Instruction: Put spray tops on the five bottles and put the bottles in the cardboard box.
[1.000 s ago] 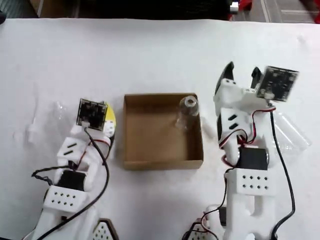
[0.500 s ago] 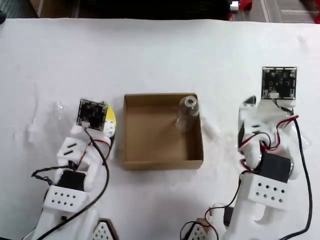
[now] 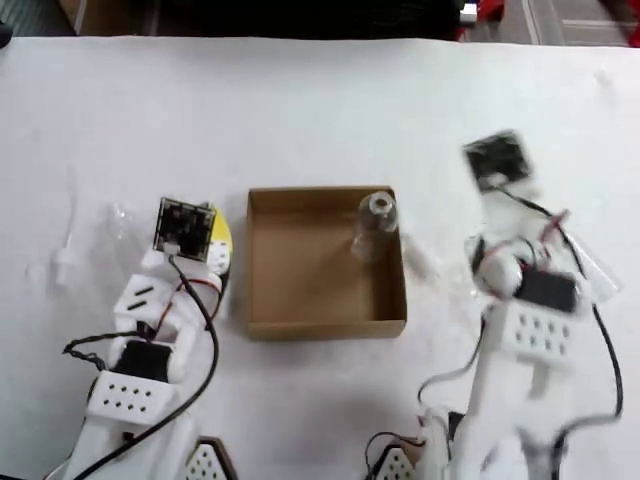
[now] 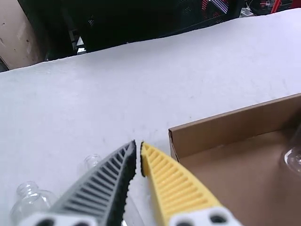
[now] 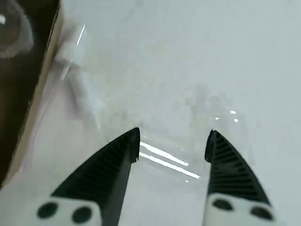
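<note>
The right gripper (image 5: 171, 136) is held open over the white table (image 3: 320, 110), right of the cardboard box (image 3: 325, 325). A clear bottle (image 5: 175, 162) is seen lying under its gap, not grasped. A spray top (image 5: 70, 52) lies just beside the box. The left gripper (image 4: 138, 148) is clenched on nothing, left of the box. An upright bottle (image 3: 377, 228) is stood in the far right corner of the box.

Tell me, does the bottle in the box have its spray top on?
Off. The bottle in the cardboard box shows a bare, open neck from above.
</note>
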`<action>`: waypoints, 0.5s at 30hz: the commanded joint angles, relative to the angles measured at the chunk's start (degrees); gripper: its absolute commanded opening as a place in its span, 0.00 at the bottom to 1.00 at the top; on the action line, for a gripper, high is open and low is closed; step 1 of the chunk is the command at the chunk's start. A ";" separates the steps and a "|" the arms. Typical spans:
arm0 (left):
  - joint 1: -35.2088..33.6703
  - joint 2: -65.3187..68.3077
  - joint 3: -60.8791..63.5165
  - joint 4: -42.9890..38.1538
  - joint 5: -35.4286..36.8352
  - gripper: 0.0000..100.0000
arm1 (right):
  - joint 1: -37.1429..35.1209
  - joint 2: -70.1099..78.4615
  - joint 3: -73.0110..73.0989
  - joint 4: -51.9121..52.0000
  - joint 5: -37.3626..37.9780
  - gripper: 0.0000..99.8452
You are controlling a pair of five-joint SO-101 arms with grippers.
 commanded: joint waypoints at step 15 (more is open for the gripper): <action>0.75 -1.10 0.09 -1.93 -0.53 0.02 | -8.57 37.85 -18.73 -1.36 4.75 0.20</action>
